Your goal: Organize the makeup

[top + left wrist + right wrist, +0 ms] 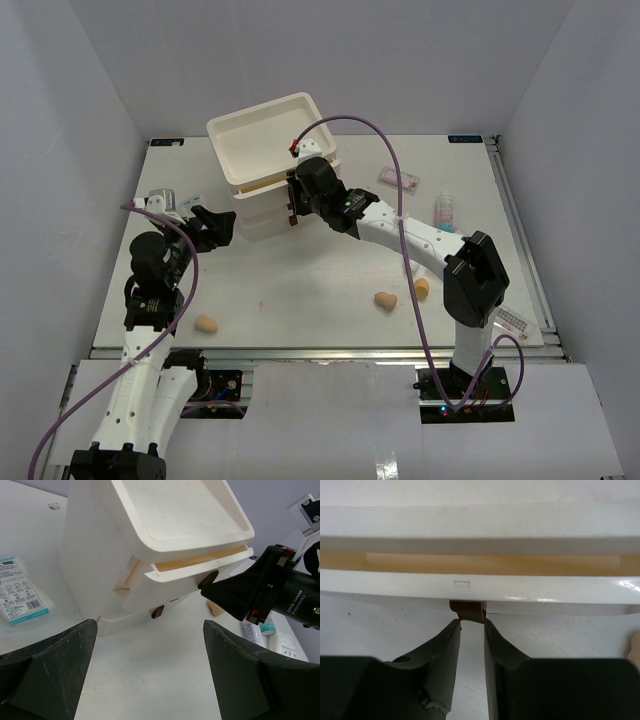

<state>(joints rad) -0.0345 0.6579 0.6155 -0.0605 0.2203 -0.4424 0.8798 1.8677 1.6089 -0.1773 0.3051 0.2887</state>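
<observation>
White drawers (258,225) stand at the table's back, left of centre, from above; we see sponges (385,299) lying loose nearer the bases, well apart. Left wrist: our left gripper (150,630) gapes wide. Right wrist: the right gripper (472,625), jaws narrow, meets the brown knob (467,611) dead ahead; whether it grips, we cannot tell.

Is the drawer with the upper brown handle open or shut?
Slightly open: the drawer sticks out from the white box, with a tan gap showing above its front.

Box (262,218) blocks the back, left of centre (near side seemingly passable).
</observation>
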